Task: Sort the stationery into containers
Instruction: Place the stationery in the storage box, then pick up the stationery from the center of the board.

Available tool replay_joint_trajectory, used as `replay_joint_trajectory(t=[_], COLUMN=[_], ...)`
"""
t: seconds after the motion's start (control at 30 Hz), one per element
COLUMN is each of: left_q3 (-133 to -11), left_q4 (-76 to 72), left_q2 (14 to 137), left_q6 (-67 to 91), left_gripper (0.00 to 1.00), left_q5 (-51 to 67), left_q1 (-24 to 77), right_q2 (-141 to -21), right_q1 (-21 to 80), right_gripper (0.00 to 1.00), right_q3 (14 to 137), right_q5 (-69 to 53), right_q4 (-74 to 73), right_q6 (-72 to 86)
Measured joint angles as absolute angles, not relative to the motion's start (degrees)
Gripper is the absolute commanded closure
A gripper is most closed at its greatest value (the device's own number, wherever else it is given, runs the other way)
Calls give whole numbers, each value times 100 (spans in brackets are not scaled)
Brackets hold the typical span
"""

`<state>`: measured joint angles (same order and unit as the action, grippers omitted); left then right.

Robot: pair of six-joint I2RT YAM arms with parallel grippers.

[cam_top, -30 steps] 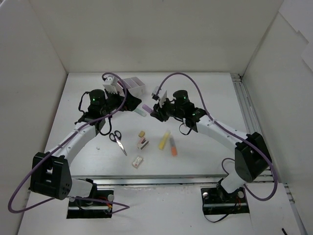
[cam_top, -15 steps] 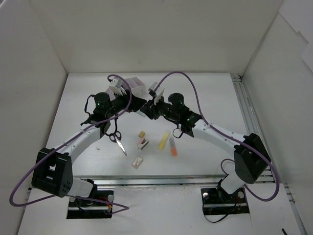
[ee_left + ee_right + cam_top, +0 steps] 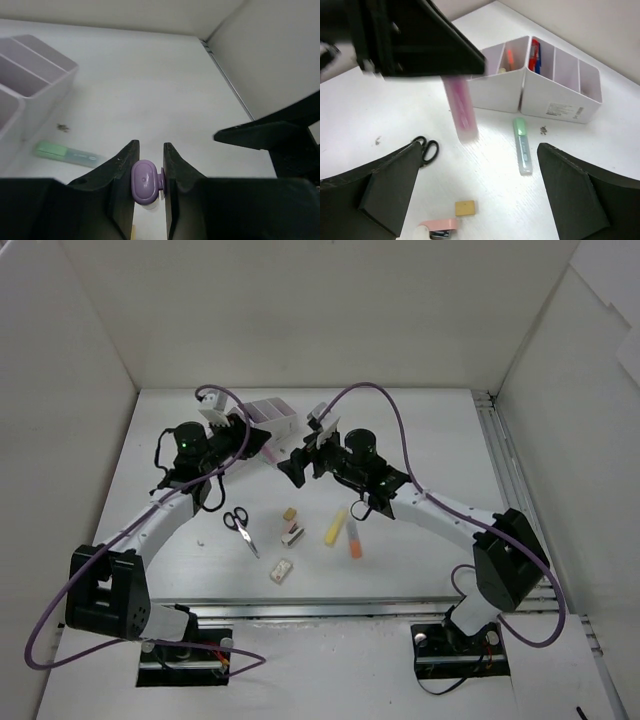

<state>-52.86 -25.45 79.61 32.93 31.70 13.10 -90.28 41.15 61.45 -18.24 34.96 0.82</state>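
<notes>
My left gripper (image 3: 150,150) is shut on a pink-purple highlighter (image 3: 145,181), pinching its capped end. The right wrist view shows that highlighter (image 3: 461,107) hanging down from the left gripper's black fingers (image 3: 420,45), above the table. My right gripper (image 3: 477,195) is open just beside it with nothing between its fingers. In the top view the two grippers (image 3: 258,445) (image 3: 297,462) are slightly apart in front of the white organizer (image 3: 272,412). A green highlighter (image 3: 522,145) lies flat before the organizer (image 3: 555,95).
On the table lie black scissors (image 3: 240,528), a beige eraser (image 3: 290,512), a small pink stapler-like item (image 3: 293,534), a yellow highlighter (image 3: 335,527), an orange one (image 3: 354,538) and a white block (image 3: 281,570). Two organizer compartments hold orange and red-blue items (image 3: 535,50).
The left gripper closed on the pink-purple highlighter and the right gripper let go and opened. The left arm drew slightly leftward with the highlighter.
</notes>
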Motion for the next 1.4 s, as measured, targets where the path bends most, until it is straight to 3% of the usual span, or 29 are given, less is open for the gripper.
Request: replay_joint_trajectory(t=[0.37, 0.77, 0.87, 0.9, 0.97, 1.0, 1.07, 1.23, 1.27, 1.4], left_q3=[-6130, -7185, -7190, -7192, -7190, -7190, -7190, -7111, -7089, -6982], left_q4=[-2248, -2025, -1916, -1885, -1848, -1846, -1863, -1824, -1804, -1651], left_q2=[8191, 10112, 10396, 10451, 10490, 10488, 10462, 10232, 10151, 9699], left_q6=[2377, 2067, 2174, 2209, 2281, 2311, 2362, 2460, 2467, 2512], left_gripper=[100, 100, 85, 70, 61, 47, 33, 19, 10, 1], left_q5=[1970, 965, 875, 851, 799, 768, 735, 696, 696, 696], left_q1=[132, 56, 56, 56, 56, 56, 56, 56, 56, 56], right_q2=[-10066, -10656, -11043, -11170, -11443, -11570, -11813, -12438, -12584, -12982], right_q1=[3312, 3223, 3223, 3223, 3247, 3269, 3301, 3479, 3507, 3616], right_gripper=[2, 2, 2, 2, 2, 2, 2, 2, 2, 2], right_q3=[6165, 7188, 7682, 7815, 8051, 8145, 8285, 8827, 9030, 9741], right_q5=[-2423, -2257, -2228, -2233, -2231, -2222, -2189, -2082, -2058, -1909], right_q4=[3420, 2689, 2357, 2246, 2029, 1959, 1806, 1422, 1297, 840], right_q6=[134, -460, -679, -744, -864, -921, -1022, -1177, -1205, -1258])
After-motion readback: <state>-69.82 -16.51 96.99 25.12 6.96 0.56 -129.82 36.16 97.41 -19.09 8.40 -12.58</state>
